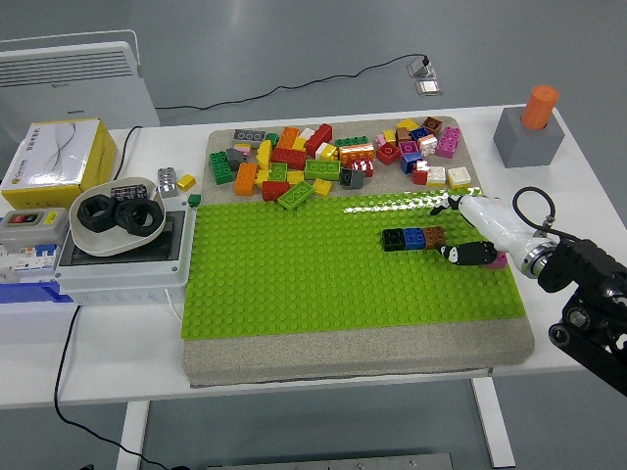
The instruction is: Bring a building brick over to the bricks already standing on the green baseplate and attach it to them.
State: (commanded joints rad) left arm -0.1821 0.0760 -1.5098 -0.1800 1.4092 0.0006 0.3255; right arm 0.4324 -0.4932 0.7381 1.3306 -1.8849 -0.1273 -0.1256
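A short row of three bricks stands on the green baseplate (294,274) right of centre: black (392,239), blue (413,237) and brown (434,235). My right hand (466,233), white with dark fingers (462,256), hovers just right of the brown brick, apart from it. Its fingers are relaxed and hold nothing that I can see. A small pink piece (499,260) shows under the hand; I cannot tell what it is. The left arm is out of view.
A pile of loose bricks (333,157) lies beyond the baseplate's far edge. A grey block with an orange cylinder (529,127) stands at the back right. A bowl of black nuts (118,215) sits on a grey box at the left, beside a yellow carton (59,152).
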